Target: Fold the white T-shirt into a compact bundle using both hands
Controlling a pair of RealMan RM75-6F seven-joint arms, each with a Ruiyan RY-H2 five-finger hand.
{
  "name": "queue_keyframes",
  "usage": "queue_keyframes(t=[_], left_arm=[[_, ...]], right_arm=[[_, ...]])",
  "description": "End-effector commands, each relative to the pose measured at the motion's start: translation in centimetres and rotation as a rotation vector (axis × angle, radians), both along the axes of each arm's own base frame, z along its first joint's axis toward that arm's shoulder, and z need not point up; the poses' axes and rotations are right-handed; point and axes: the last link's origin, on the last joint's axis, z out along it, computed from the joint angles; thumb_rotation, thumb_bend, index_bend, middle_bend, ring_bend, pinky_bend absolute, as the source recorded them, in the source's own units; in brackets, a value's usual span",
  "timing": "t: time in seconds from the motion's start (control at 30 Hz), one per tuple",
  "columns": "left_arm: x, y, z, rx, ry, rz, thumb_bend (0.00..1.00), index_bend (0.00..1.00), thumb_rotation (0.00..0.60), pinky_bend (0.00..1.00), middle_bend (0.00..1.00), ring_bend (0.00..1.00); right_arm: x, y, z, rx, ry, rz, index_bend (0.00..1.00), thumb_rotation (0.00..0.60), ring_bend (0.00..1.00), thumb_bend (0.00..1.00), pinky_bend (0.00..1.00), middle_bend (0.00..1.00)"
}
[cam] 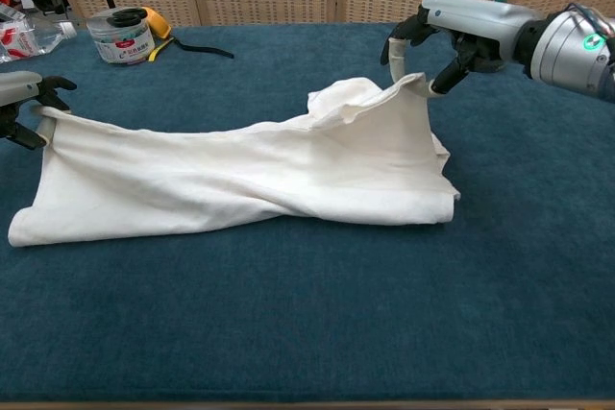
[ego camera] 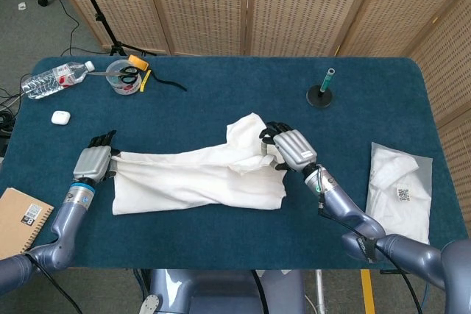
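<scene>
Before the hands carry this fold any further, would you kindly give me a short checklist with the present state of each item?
1. Left hand grips the white T-shirt at its left edge: ok.
2. Right hand pinches the shirt's right edge, lifted off the table: ok.
3. Shirt folded flat and even: not ok; a sleeve bunches near the right hand.
4. Bagged shirt lies apart from the working area: ok.
5. Pen stand stands apart, behind the right hand: ok.
6. Grip firmness of both hands: cannot tell.
</scene>
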Motion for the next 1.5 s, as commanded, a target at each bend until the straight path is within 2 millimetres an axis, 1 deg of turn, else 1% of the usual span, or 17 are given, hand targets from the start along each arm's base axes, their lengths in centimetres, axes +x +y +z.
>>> queue_keyframes(t=[0.03, 0.13, 0.17, 0.2, 0.23, 0.3, 0.33, 0.5, 0.57, 0.67, 0.8, 0.87, 0.97, 1.1, 1.27, 1.5], left_arm=[[-0.1, 0.3, -0.4, 0.010, 0.013, 0.002, 0.67, 0.75, 0.600, 0.00, 0.00, 0.00], [-0.2, 0.5, -0.7, 0.016, 0.025, 0.005, 0.66, 0.73, 0.600, 0.00, 0.00, 0.00], [-0.2, 0.5, -0.8, 0.020, 0.033, 0.004, 0.66, 0.69, 0.600, 0.00, 0.00, 0.00], [-0.4, 0.5, -0.9, 0.018, 0.048, 0.006, 0.65, 0.56, 0.600, 0.00, 0.00, 0.00], [-0.6, 0.3, -1.2, -0.003, 0.065, 0.011, 0.63, 0.36, 0.600, 0.00, 0.00, 0.00], [-0.5, 0.5, -1.2, -0.001, 0.064, 0.017, 0.59, 0.08, 0.600, 0.00, 0.00, 0.00], [-0.5, 0.6, -1.2, 0.009, 0.064, 0.014, 0.57, 0.01, 0.600, 0.00, 0.00, 0.00], [-0.3, 0.5, -0.4, 0.059, 0.049, -0.019, 0.45, 0.00, 0.600, 0.00, 0.00, 0.00], [-0.2, 0.4, 0.1, 0.082, 0.045, -0.037, 0.43, 0.00, 0.600, 0.00, 0.00, 0.00], [0.3, 0.2, 1.6, 0.140, 0.030, -0.078, 0.42, 0.00, 0.600, 0.00, 0.00, 0.00], [0.7, -0.6, 4.3, 0.207, -0.003, -0.107, 0.42, 0.00, 0.600, 0.00, 0.00, 0.00], [0.7, -0.9, 5.2, 0.220, -0.013, -0.112, 0.42, 0.00, 0.600, 0.00, 0.00, 0.00], [0.7, -1.6, 7.1, 0.245, -0.019, -0.117, 0.42, 0.00, 0.600, 0.00, 0.00, 0.00], [0.4, -2.4, 8.7, 0.264, -0.013, -0.121, 0.42, 0.00, 0.600, 0.00, 0.00, 0.00], [-0.3, -3.2, 9.4, 0.263, 0.013, -0.111, 0.42, 0.00, 0.600, 0.00, 0.00, 0.00], [-1.3, -3.8, 9.8, 0.259, 0.005, -0.078, 0.42, 0.00, 0.600, 0.00, 0.00, 0.00]], right_arm=[[0.0, -0.4, -0.2, 0.000, 0.004, -0.009, 0.68, 0.600, 0.14, 0.67, 0.15, 0.30], [-0.2, -0.7, -0.4, -0.002, 0.009, -0.017, 0.68, 0.600, 0.14, 0.67, 0.15, 0.30], [-0.2, -0.7, -0.4, -0.002, 0.011, -0.018, 0.68, 0.600, 0.14, 0.67, 0.15, 0.30], [-0.3, -0.8, -0.5, -0.002, 0.014, -0.020, 0.68, 0.600, 0.14, 0.67, 0.15, 0.30], [-0.3, -0.9, -0.6, -0.003, 0.016, -0.021, 0.68, 0.600, 0.14, 0.67, 0.15, 0.30], [-0.4, -1.0, -0.6, -0.004, 0.015, -0.024, 0.68, 0.600, 0.14, 0.67, 0.15, 0.30], [-0.4, -1.0, -0.7, -0.003, 0.016, -0.025, 0.68, 0.600, 0.14, 0.67, 0.15, 0.30], [-0.4, -1.2, -0.7, -0.008, 0.020, -0.022, 0.68, 0.600, 0.14, 0.67, 0.15, 0.30], [-0.3, -1.3, -0.6, -0.010, 0.017, -0.022, 0.68, 0.600, 0.14, 0.67, 0.15, 0.30], [-0.1, -1.6, -0.5, -0.017, 0.018, -0.019, 0.68, 0.600, 0.14, 0.67, 0.15, 0.30], [0.5, -2.3, -0.5, -0.030, 0.016, -0.026, 0.68, 0.600, 0.14, 0.67, 0.15, 0.30], [0.7, -2.6, -0.5, -0.032, 0.015, -0.033, 0.68, 0.600, 0.14, 0.67, 0.15, 0.30], [1.1, -3.3, -0.7, -0.043, 0.030, -0.038, 0.68, 0.600, 0.14, 0.67, 0.15, 0.30], [1.5, -4.4, -1.1, -0.060, 0.048, -0.055, 0.68, 0.600, 0.14, 0.67, 0.15, 0.30], [2.2, -5.6, -1.8, -0.075, 0.056, -0.079, 0.68, 0.600, 0.14, 0.67, 0.15, 0.30], [4.0, -7.0, -3.1, -0.085, 0.065, -0.086, 0.68, 0.600, 0.14, 0.67, 0.15, 0.30]])
